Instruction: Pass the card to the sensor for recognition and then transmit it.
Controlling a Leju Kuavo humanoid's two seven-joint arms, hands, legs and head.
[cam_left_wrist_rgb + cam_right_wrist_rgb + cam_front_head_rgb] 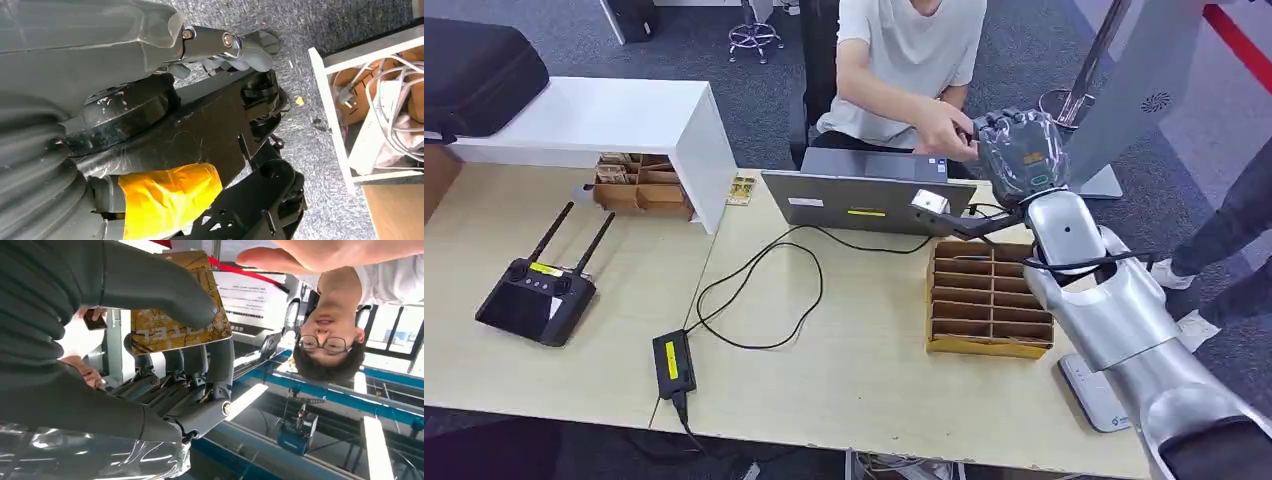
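Pinched between the thick grey thumb and dark fingers (220, 360) of the right robot hand (1020, 152) is a gold patterned card (175, 315); its printed letters are upside down in the right wrist view and too partial to read. That silver arm reaches up and forward over the light wooden table (844, 350), meeting a person's hand (944, 128) behind the grey laptop (864, 195). Beside dark body parts, the left robot hand (220, 47) has its fingers curled in, grasping nothing.

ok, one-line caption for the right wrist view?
Right hand pinches a gold card between thumb and fingers as a person's hand reaches in.
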